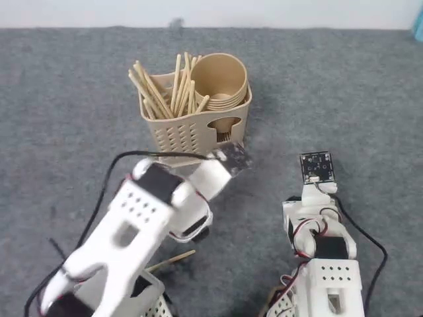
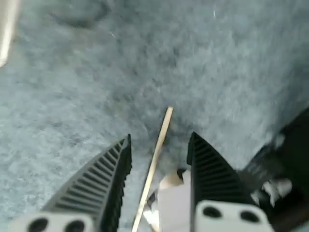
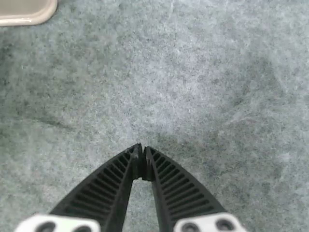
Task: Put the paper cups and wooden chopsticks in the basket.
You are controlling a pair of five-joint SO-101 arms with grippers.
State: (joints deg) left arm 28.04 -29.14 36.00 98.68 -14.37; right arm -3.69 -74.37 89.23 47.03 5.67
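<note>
A beige perforated basket (image 1: 192,132) stands at the far middle of the grey carpet. It holds several wooden chopsticks (image 1: 162,92) on its left side and stacked paper cups (image 1: 221,82) on its right. One loose chopstick (image 1: 170,259) lies on the carpet under the left arm (image 1: 145,211). In the left wrist view my left gripper (image 2: 159,141) is open, and that chopstick (image 2: 161,133) lies on the carpet between its fingers, touching neither. My right gripper (image 3: 140,151) is shut with nothing in it, just above bare carpet, on the right arm (image 1: 317,224).
A corner of the basket's base (image 3: 24,12) shows at the edge of the right wrist view. Black cables (image 1: 99,198) trail from the left arm. Carpet (image 1: 66,119) spreads wide on both sides of the basket.
</note>
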